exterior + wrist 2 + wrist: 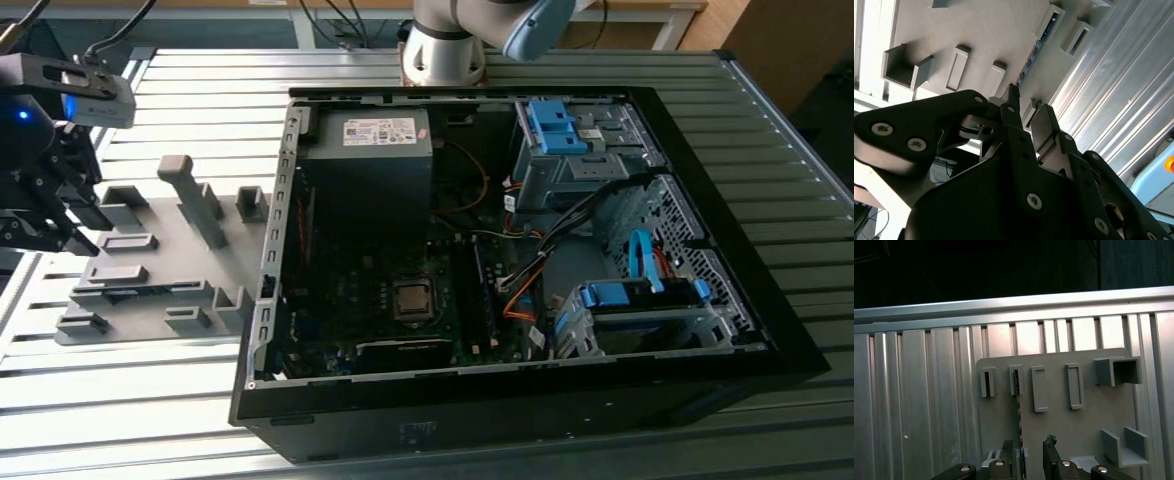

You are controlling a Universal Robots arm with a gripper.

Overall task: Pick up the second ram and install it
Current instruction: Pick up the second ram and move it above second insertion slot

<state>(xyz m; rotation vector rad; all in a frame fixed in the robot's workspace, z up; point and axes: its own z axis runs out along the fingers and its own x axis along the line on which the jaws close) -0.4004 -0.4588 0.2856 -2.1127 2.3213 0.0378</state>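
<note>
Second ram (1018, 412) - a long, thin blue-green circuit-board stick - stands on edge in a slot of the flat grey plastic fixture plate (1089, 415), right under the claw. In the first wrist view the black two-fingered claw (1029, 447) has its fingers (1051, 457) spread, and the stick's narrow top edge runs into the gap between them, closer to one finger than the other. Whether that finger touches the board - hard to call.

In the second wrist view the same stick (1036, 49) lies in its groove just ahead of the claw (1027, 100), lined up with the fingertips, nothing gripped. Raised grey blocks and empty pockets of the plate (979, 30) sit to either side of the claw, and the ribbed aluminium table (1104, 100) lies beyond the plate.

In the exterior view the claw (64, 228) hangs over the plate's (160, 240) far edge; the open black computer case (534, 400) stands well apart from it, on the plate's other side.
</note>
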